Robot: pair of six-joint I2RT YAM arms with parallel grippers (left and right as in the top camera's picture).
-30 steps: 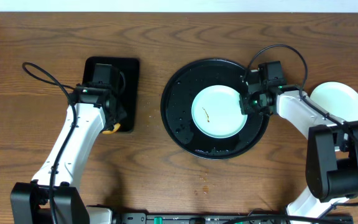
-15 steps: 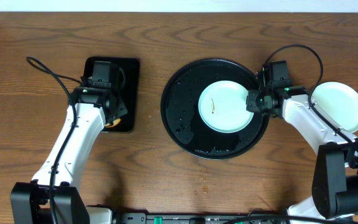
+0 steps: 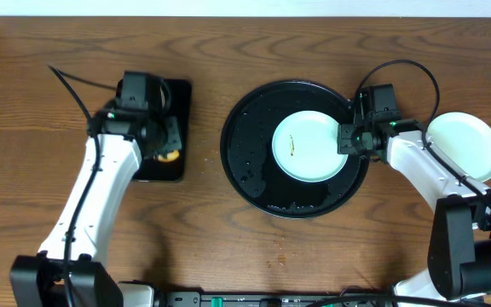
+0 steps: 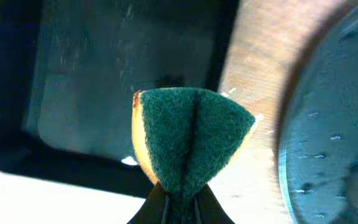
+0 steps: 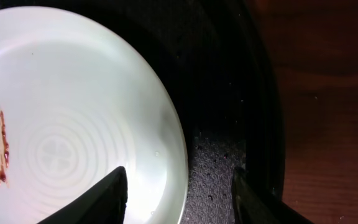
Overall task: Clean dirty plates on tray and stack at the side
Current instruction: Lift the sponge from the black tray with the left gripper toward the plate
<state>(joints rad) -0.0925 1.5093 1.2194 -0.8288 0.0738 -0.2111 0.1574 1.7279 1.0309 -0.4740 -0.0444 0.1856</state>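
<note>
My left end effector point(image 4: 178, 200) is pinched tight on the sponge point(image 4: 188, 137); my right end effector point(image 5: 180, 194) hangs with fingers spread.

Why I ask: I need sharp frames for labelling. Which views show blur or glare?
Overhead: sharp and evenly lit, with small glints on the round tray. Left wrist: the sponge is crisp, while the rectangular tray behind it and the round tray's rim at the right are blurred. Right wrist: the plate is bright with a mild sheen, its smear is clear, and the surroundings are dark.
</note>
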